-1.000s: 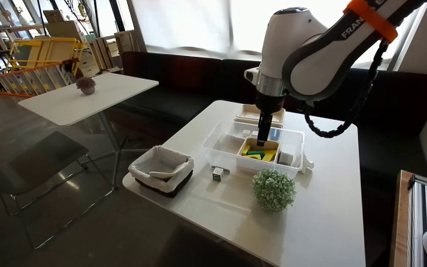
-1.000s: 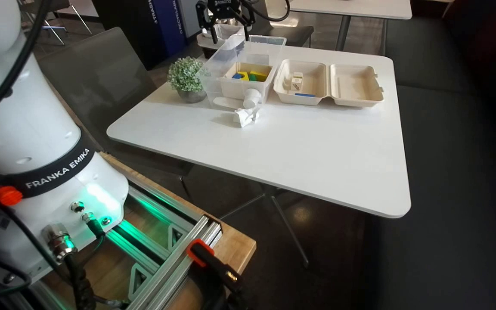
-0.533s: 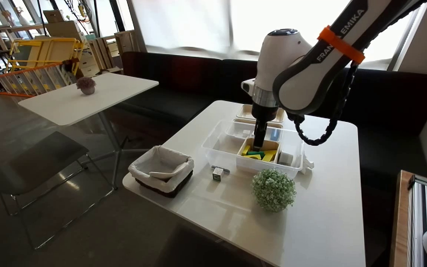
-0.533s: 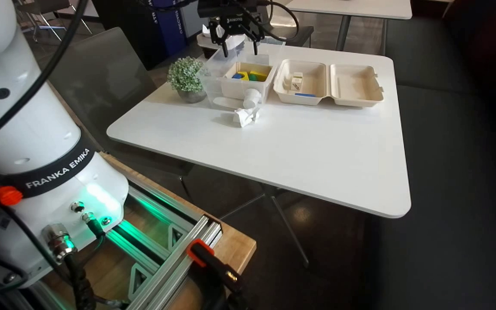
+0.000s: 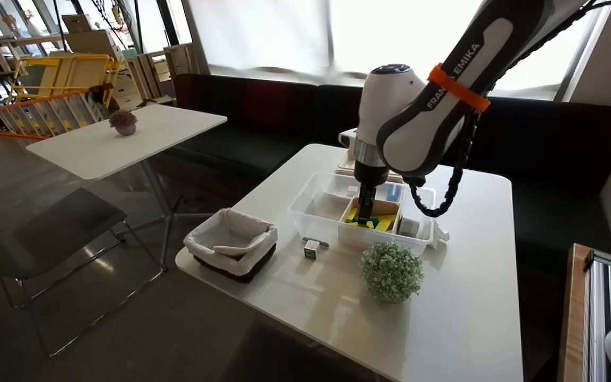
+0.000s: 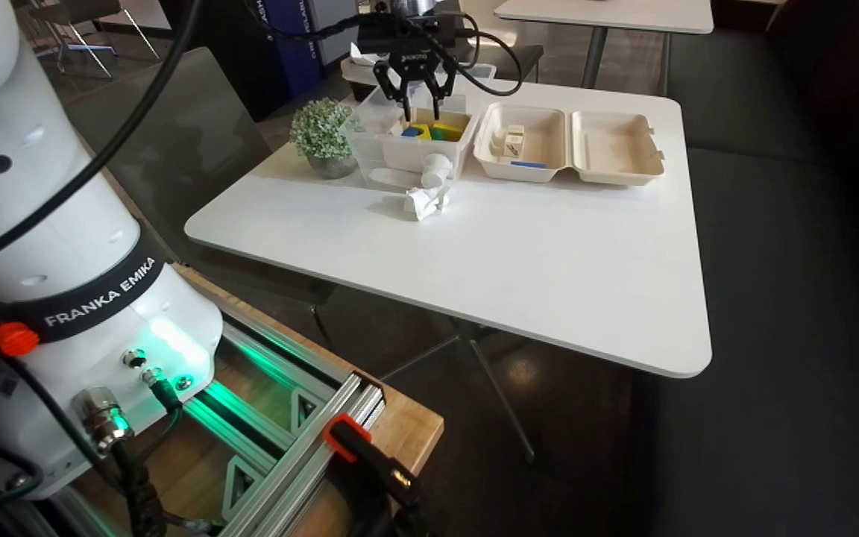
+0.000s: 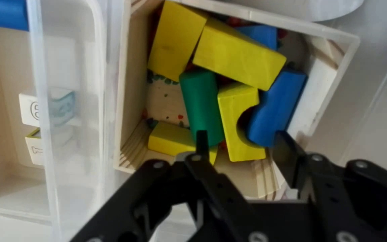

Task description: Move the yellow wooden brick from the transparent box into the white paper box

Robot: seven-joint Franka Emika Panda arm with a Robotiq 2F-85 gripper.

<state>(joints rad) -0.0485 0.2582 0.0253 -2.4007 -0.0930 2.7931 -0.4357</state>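
Several yellow wooden bricks lie in a small wooden box (image 7: 123,101) inside the transparent box (image 5: 319,229); which one the task means, I cannot tell. My gripper (image 7: 242,134) points down over them, its jaws partly open, holding nothing. Between its fingers in the wrist view appears a yellow brick with a round notch (image 7: 232,132). A long yellow brick (image 7: 239,55) and another yellow brick (image 7: 176,43) lie farther off, and a low yellow brick (image 7: 170,139) is partly hidden by a finger. The white paper box (image 6: 523,173) stands open beside the tub, holding letter cubes and a blue piece.
A green block (image 7: 202,104) and a blue block (image 7: 275,104) flank the notched brick. A white cup (image 6: 437,170) and crumpled paper (image 6: 424,201) are near the tub. A potted plant (image 5: 391,272), a letter cube (image 5: 311,249) and a lined basket (image 5: 231,239) share the table.
My gripper has come down from above the tub to the wooden box of bricks. Its fingers have drawn closer together. The bricks and boxes have not visibly moved.
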